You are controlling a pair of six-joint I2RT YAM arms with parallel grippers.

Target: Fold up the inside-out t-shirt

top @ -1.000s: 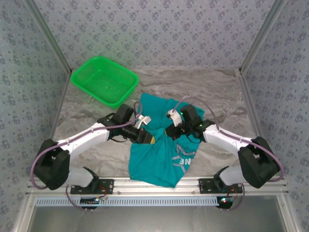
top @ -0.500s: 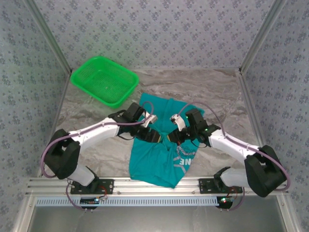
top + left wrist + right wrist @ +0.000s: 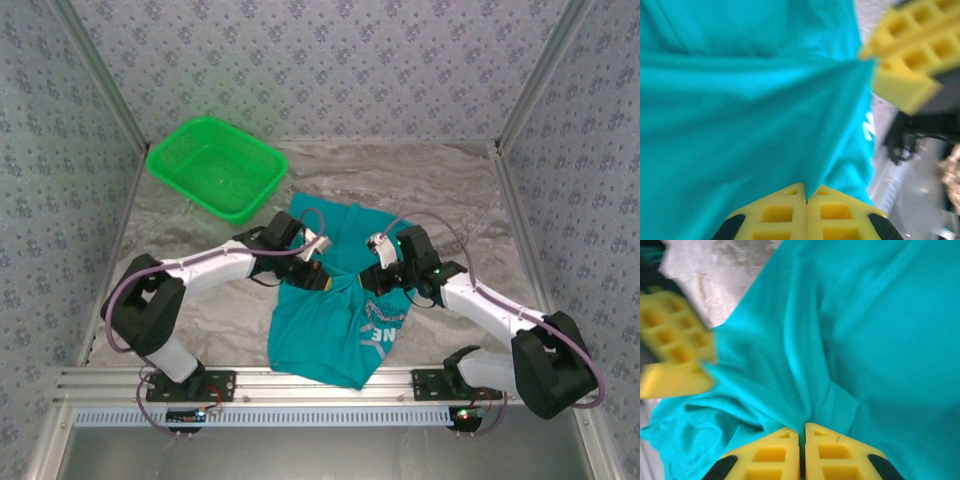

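The teal t-shirt (image 3: pixel 318 322) lies crumpled on the marble table, with white lettering (image 3: pixel 384 336) showing on its right side. My left gripper (image 3: pixel 325 280) is over the shirt's middle. In the left wrist view its yellow fingertips (image 3: pixel 806 192) are shut on a raised fold of the t-shirt (image 3: pixel 740 115). My right gripper (image 3: pixel 366 283) is close beside it. In the right wrist view it (image 3: pixel 802 431) pinches a fold of the t-shirt (image 3: pixel 875 330), the jaws nearly touching. Each wrist view shows the other gripper's yellow fingers (image 3: pixel 905 60) (image 3: pixel 672 357) on the same stretched cloth.
A bright green mesh basket (image 3: pixel 215 165) stands at the back left of the table. Bare marble table (image 3: pixel 440 190) lies behind and to the right of the shirt. Patterned walls close in the sides and back. A metal rail (image 3: pixel 320 380) runs along the near edge.
The left arm has reached right toward the shirt's middle, and its gripper opened and then shut on a fold. The right gripper shifted slightly right, still holding cloth.
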